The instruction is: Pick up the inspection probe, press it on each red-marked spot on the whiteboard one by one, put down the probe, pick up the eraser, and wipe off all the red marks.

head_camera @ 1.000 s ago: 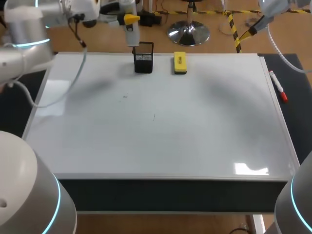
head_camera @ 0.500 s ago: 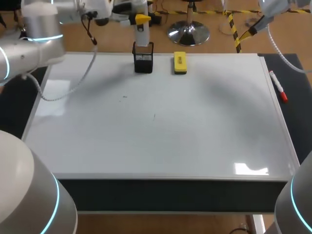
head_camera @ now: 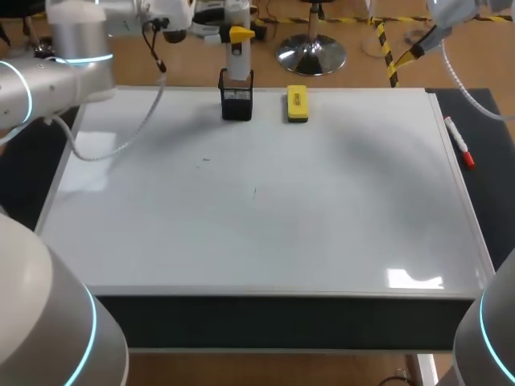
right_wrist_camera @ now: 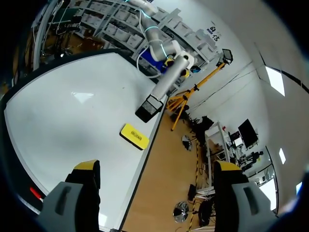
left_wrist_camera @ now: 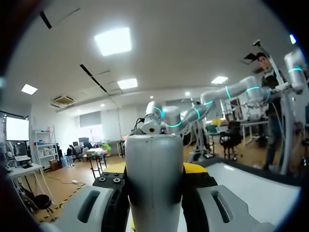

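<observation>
The left gripper point(head_camera: 239, 36) is clamping the inspection probe point(head_camera: 235, 59) upright so it lines up with the black holder point(head_camera: 236, 104), seemingly dipping into it, beside the yellow eraser point(head_camera: 297, 104) at the whiteboard's point(head_camera: 265, 217) far edge, while the right gripper point(right_wrist_camera: 157, 166) is idling wide open.

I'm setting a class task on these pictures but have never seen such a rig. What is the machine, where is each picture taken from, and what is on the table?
It is a robot with two arms, each ending in a two-fingered gripper with yellow tips. One picture looks down from above; the two round ones come from wrist cameras. A whiteboard lies flat in front. At its far edge are a black mesh holder and a yellow block eraser; a red marker pen lies beside its right edge. The left gripper is shut on a grey cylindrical probe, upright over the holder. The right gripper is open and empty.
</observation>
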### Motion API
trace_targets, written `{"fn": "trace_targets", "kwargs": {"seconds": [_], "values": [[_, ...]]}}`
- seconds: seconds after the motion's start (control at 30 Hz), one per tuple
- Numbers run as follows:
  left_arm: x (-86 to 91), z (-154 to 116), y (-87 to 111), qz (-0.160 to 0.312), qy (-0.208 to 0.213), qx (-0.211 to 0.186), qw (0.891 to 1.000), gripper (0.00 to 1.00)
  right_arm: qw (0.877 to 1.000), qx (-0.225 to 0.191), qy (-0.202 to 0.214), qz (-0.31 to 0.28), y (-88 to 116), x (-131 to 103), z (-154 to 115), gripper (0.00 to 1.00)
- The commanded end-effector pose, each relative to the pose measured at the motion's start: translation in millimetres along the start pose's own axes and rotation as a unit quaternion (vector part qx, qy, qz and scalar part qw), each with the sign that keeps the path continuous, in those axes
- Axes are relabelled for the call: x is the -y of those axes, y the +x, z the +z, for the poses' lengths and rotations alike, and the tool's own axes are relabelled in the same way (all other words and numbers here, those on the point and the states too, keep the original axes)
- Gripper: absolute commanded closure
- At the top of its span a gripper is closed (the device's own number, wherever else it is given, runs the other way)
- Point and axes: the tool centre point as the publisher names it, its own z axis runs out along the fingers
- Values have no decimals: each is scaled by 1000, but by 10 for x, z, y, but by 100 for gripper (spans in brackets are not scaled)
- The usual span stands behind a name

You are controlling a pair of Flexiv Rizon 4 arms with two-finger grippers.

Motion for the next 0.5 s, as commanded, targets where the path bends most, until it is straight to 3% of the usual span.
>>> {"fn": "trace_targets", "kwargs": {"seconds": [0.03, 0.5], "values": [[-92, -9, -87, -2, 5, -7, 1000, 100, 1000, -2, 0, -1, -5, 4, -9, 0], [-255, -66, -171, -13, 4, 1, 1000, 100, 1000, -2, 0, -1, -5, 4, -9, 0]]}}
